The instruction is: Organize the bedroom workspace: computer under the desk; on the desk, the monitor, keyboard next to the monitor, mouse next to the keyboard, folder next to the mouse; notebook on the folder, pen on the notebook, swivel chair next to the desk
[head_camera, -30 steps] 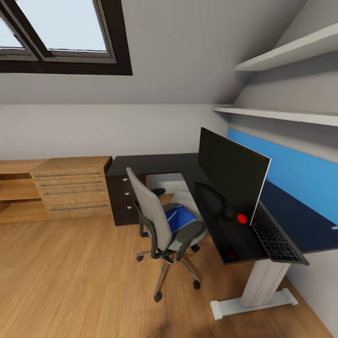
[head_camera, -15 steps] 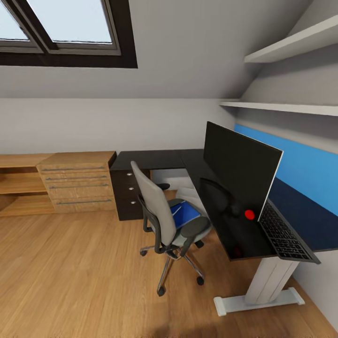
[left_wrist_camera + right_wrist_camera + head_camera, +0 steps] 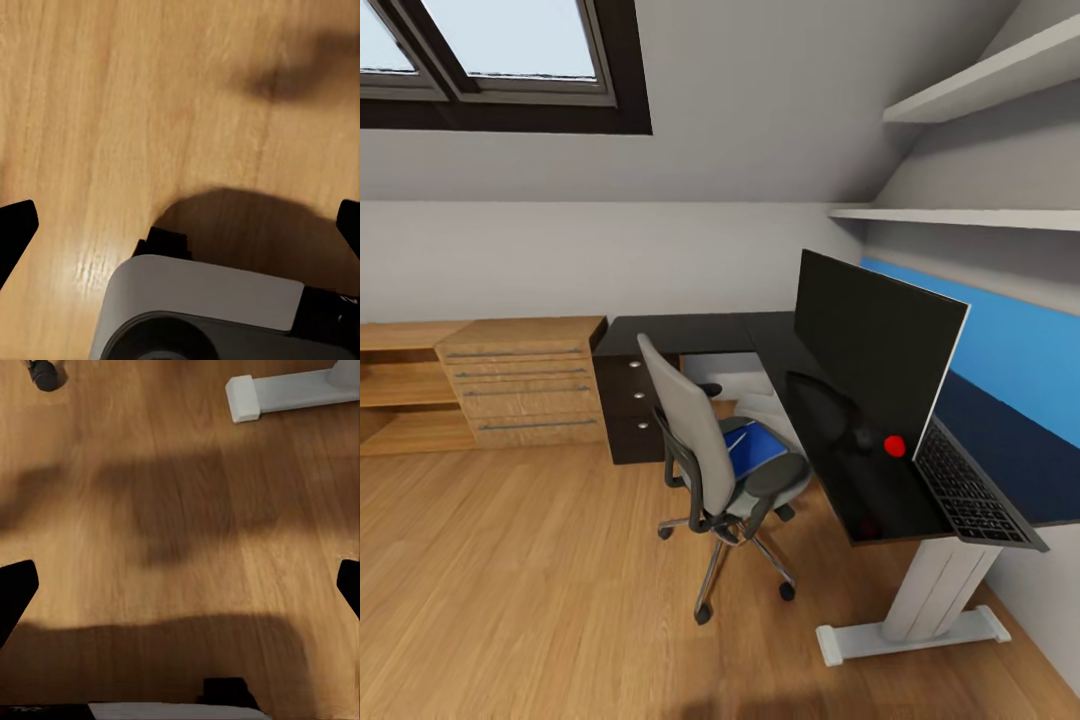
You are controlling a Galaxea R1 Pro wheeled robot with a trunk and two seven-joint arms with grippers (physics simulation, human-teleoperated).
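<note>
Now | view shifted slightly; swivel chair (image 3: 715,470), desk (image 3: 800,400) unmoved.

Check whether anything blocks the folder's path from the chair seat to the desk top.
The blue folder lies on the swivel chair seat, hemmed by the dark armrest on the desk side. It must lift over that. The desk edge beyond it looks bare, beside the red mouse.

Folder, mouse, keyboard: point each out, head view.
folder (image 3: 753,449), head view, blue cover on chair seat
mouse (image 3: 895,446), head view, red top
keyboard (image 3: 965,493), head view, middle of key field
</note>
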